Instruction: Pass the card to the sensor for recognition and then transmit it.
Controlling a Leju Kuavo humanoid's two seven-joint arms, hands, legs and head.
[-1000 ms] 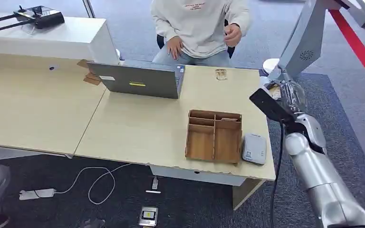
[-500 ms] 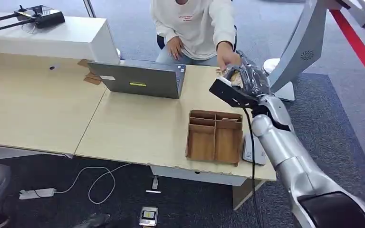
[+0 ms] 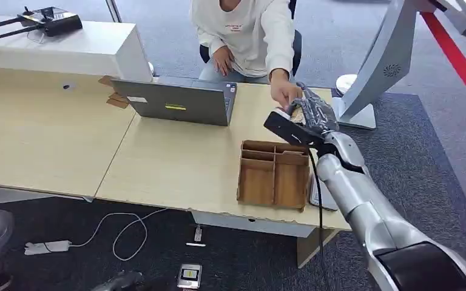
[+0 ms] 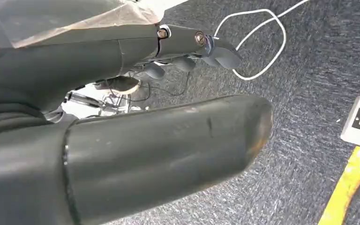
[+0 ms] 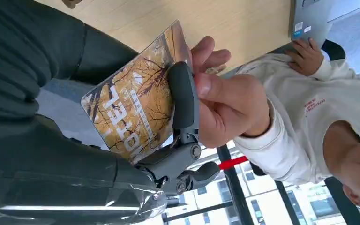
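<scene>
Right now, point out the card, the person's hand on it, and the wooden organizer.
card [image 5: 131,112]: right wrist view, on its printed face.
person's hand [image 5: 229,108]: right wrist view, on the back of the hand.
wooden organizer [image 3: 273,174]: head view, on a middle divider wall.

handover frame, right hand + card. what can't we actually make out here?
- Card, right wrist view: one side covered by a finger of the right hand and the person's hand, so its print reads only in part.
- Head view: card too small to read between right hand and person's hand.
- Sensor, head view: mostly hidden behind the right forearm.
- Left hand, left wrist view: blurred and too close to judge its grip.
</scene>
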